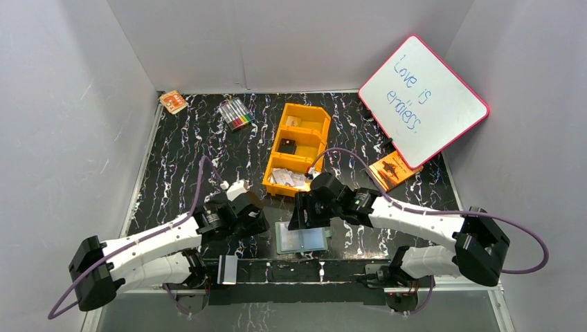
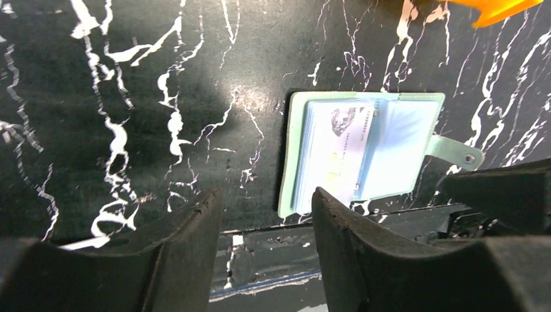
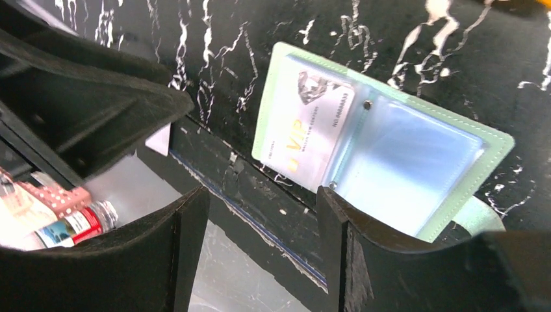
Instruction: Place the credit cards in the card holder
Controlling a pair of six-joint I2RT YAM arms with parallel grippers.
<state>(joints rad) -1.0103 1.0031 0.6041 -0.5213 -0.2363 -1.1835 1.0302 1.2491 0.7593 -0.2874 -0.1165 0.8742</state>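
Over on the far left, a small orange box (image 1: 173, 101) is sitting in the back corner of the black marbled table (image 1: 180, 173), and a pack of markers (image 1: 236, 113) is lying just to its right. Coming forward, the left gripper (image 2: 266, 198) is hovering low over bare table with its fingers (image 2: 195, 227) spread apart and nothing between them. Just to its right the wallet (image 2: 396, 140) is lying open and flat by the near edge of the table, its snap tab sticking out to the side. One credit card (image 2: 341, 146) with gold lettering is lying on one half of the wallet at the clear pocket; whether it is fully inside, I cannot tell. Behind the wallet the orange tray (image 1: 320, 131) is standing, with pale cards (image 1: 289, 178) jumbled in its nearest compartment and a small black thing (image 1: 287, 146) in the middle one. The right gripper (image 3: 260, 195) is hanging directly over the wallet, its jaws parted wide and gripping nothing. Further right, a whiteboard (image 1: 423, 100) with a pink rim is leaning against the wall, handwriting showing, and an orange booklet (image 1: 394, 168) is lying at its foot.
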